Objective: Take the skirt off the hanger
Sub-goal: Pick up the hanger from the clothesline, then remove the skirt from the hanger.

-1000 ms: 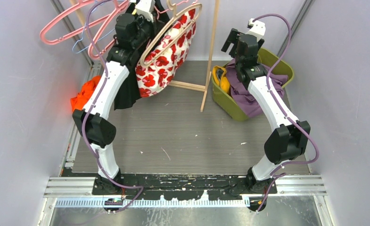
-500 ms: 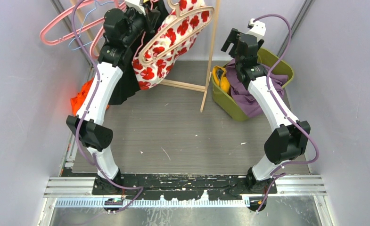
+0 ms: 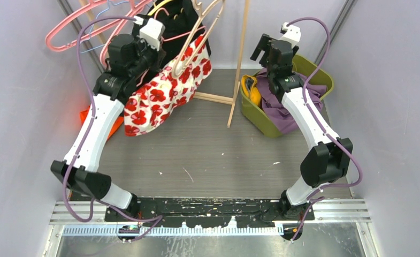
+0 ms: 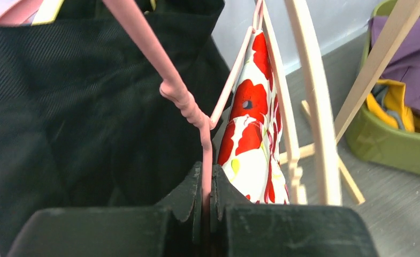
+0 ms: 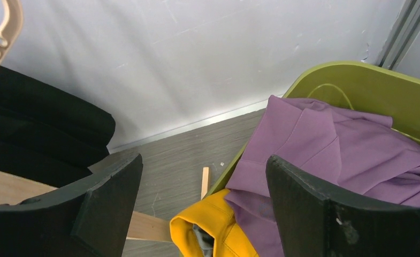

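skirt (image 3: 159, 99) is draped aslant from pink hanger (image 4: 314, 107), back left; judged light, limp, best taken at waistband | pink hanger (image 4: 176, 95) is clamped by left gripper (image 4: 206, 203) | right gripper (image 5: 205, 198) is held spread, empty

Robot lab test cell, not a home. Plain pale walls (image 3: 15, 107) box in a grey counter (image 3: 207, 155), and metal rails (image 3: 74, 211) hold two arm bases with loose purple cables (image 3: 352, 160). A green bin (image 5: 357, 85) of clothes sits just beyond the right jaws, a wooden rack (image 4: 381, 59) beyond the left jaws.
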Tool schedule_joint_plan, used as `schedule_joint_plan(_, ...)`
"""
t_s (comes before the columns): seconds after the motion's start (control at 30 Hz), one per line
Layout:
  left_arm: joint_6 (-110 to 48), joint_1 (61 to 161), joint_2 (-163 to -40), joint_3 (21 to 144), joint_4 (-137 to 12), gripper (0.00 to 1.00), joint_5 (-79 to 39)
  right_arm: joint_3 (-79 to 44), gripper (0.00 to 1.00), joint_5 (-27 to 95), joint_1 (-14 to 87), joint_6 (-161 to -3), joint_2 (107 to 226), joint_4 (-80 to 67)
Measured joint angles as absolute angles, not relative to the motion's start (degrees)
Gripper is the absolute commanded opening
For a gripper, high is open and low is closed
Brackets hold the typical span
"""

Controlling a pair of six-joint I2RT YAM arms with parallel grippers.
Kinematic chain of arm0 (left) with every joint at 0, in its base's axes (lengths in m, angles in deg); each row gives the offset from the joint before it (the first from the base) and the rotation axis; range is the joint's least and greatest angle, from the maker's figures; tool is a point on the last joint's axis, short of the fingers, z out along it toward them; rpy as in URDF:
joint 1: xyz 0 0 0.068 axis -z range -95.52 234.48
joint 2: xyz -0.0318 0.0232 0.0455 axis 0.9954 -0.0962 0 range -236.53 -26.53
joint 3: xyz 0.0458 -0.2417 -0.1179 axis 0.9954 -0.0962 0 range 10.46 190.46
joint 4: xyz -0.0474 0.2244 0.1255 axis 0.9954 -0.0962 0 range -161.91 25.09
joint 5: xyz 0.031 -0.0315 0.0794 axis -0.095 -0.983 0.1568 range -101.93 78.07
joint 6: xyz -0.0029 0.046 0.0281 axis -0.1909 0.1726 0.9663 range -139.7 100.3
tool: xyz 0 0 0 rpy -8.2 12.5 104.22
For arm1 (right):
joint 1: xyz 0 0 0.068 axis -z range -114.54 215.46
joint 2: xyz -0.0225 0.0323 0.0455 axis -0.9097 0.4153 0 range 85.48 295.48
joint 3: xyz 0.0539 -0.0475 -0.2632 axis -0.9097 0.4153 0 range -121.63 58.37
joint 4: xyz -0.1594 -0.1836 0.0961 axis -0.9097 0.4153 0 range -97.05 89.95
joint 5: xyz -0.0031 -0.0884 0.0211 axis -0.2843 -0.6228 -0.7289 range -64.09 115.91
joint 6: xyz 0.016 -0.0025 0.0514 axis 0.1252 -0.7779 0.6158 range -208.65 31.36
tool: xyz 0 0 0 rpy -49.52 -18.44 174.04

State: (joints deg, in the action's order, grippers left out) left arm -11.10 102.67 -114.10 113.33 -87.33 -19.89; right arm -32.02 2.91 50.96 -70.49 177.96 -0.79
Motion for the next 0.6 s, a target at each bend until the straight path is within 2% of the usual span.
schedule_joint_plan(0.23,-7.03,102.48,-103.94,108.2,-95.28,0.0,-16.15,-28.77,0.9,5.22,49.63,-72.66,174.64,0.37)
schedule_joint_plan(0.6,-2.97,102.46,-88.11,97.58,-107.24,0.0,-12.0,-28.55,0.89,12.06,38.5,-76.09,170.31,5.66)
